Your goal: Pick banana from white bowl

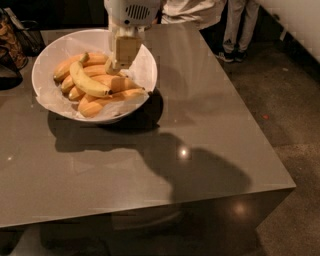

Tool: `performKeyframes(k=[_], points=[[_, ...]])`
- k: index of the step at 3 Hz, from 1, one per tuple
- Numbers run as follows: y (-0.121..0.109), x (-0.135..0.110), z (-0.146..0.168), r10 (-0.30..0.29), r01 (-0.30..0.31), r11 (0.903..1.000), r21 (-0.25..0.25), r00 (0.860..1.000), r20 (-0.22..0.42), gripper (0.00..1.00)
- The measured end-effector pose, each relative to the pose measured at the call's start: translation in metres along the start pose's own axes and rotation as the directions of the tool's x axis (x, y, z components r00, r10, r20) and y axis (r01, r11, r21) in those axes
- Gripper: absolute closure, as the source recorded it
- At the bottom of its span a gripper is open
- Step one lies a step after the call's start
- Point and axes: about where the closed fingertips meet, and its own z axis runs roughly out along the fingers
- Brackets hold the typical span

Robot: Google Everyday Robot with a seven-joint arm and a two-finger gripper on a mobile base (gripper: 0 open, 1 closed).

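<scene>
The white bowl (pixel 145 65) stands at the back left of the grey table (pixel 210 115). It holds several bananas. A curved yellow banana (pixel 88 82) with dark ends lies across the top of the pile, over stubby orange bananas (pixel 107 102). I cannot make out blotches on it. My gripper (pixel 116 65) hangs from the white arm (pixel 131 11) and points down into the right half of the bowl. Its tip is at the orange bananas just right of the yellow one's far end. It hides the fruit under it.
Dark bags (pixel 11 42) stand at the table's left edge beside the bowl. A person's legs (pixel 240 27) are behind the far right corner. The table's front edge (pixel 150 207) and right edge drop to the floor (pixel 295 100).
</scene>
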Motion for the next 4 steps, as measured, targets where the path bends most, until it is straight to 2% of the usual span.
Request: performKeyframes(k=[1, 2, 3, 4], points=[[0.007, -0.003, -0.009, -0.017, 0.016, 0.9997, 0.019, 0.999, 0.049, 1.00], [0.028, -0.008, -0.027, -0.027, 0.021, 0.9989, 0.041, 0.991, 0.132, 1.00], [0.055, -0.020, -0.039, -0.040, 0.037, 0.9991, 0.021, 0.987, 0.156, 1.00], [0.055, -0.020, -0.039, -0.040, 0.037, 0.9991, 0.021, 0.987, 0.156, 1.00]])
